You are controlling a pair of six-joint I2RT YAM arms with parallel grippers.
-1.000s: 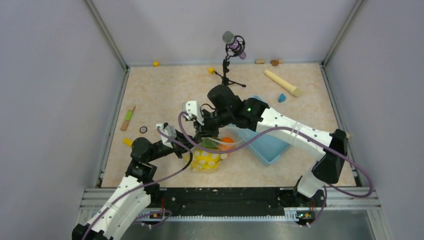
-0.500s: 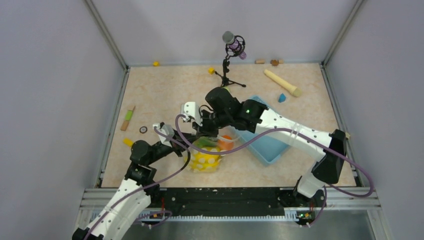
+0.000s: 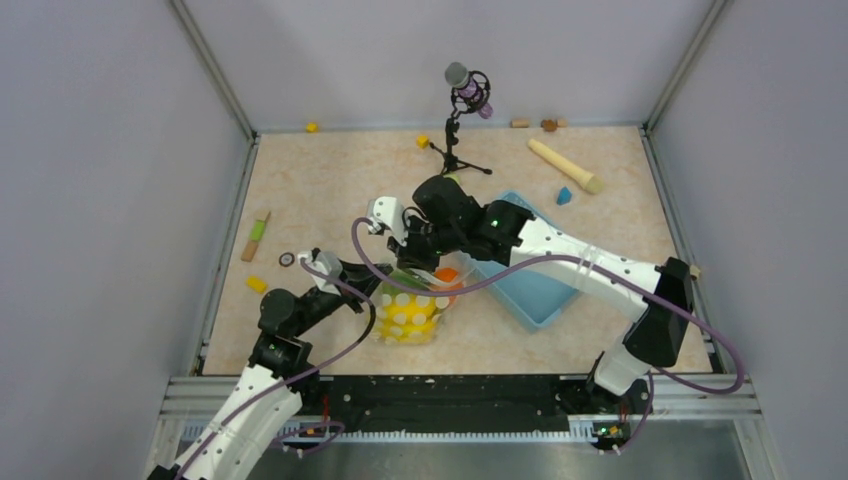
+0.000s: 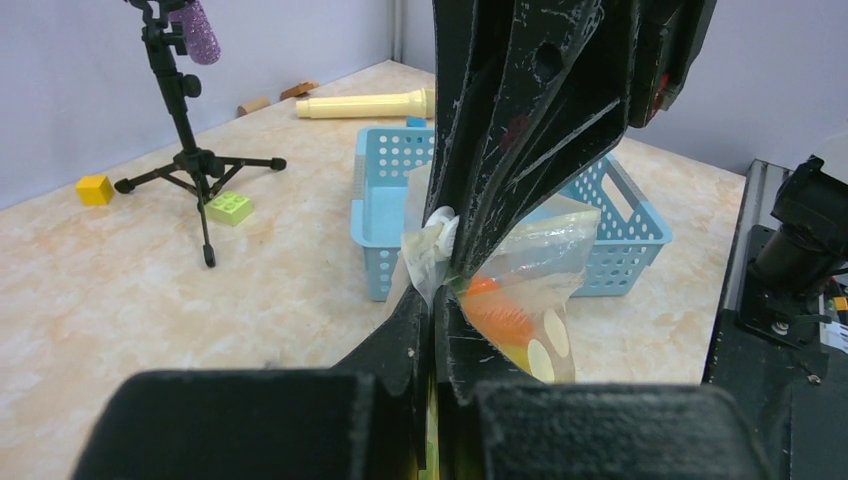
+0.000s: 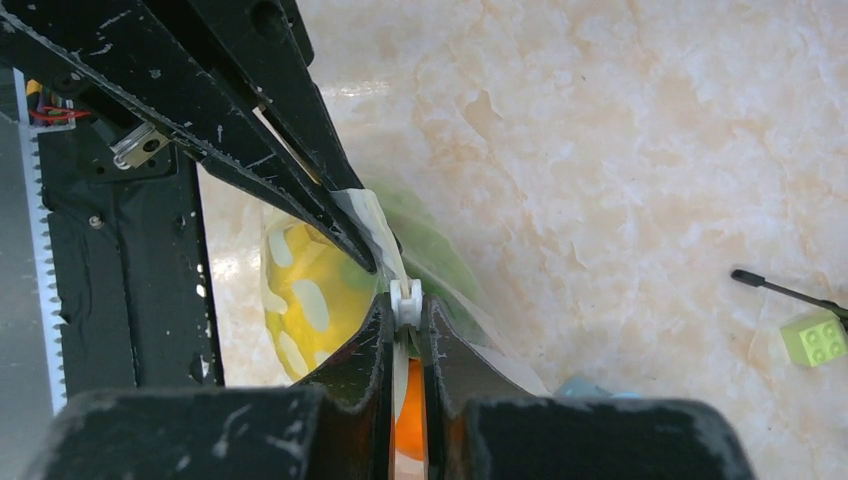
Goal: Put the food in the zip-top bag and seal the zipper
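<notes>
Bag: the clear soft plastic bag with white dots point(image 3: 408, 318) stands on the counter point(image 3: 330, 190) close to the near edge, a little left of its middle. It is just beside the light blue plastic basket point(image 3: 545, 300), and its mouth is held up.
Food: a yellow toy fruit point(image 5: 340, 300), an orange toy fruit point(image 4: 495, 310) and something green point(image 5: 432, 250) show through the film, so I judge the filling is done.
Zipper: the whitish zipper strip point(image 5: 378, 235) runs along the mouth and carries a small white plastic slider point(image 5: 406, 295).
Left gripper point(image 4: 435, 305): the jaws are pressed together on the mouth edge, with only thin film between them.
Right gripper point(image 5: 406, 312): the jaws are pinched on the strip right at the slider, very close to the left tips.
Handling: the film is probably limp and slippery, and the load light but free to roll. The strip looks like the stiffest part, so it is the best place to hold.
Next move: one side should anchor the end while the other pulls the slider straight along the strip.
Risk: a sideways pull may wrinkle the film or let it slip out of the jaws.
</notes>
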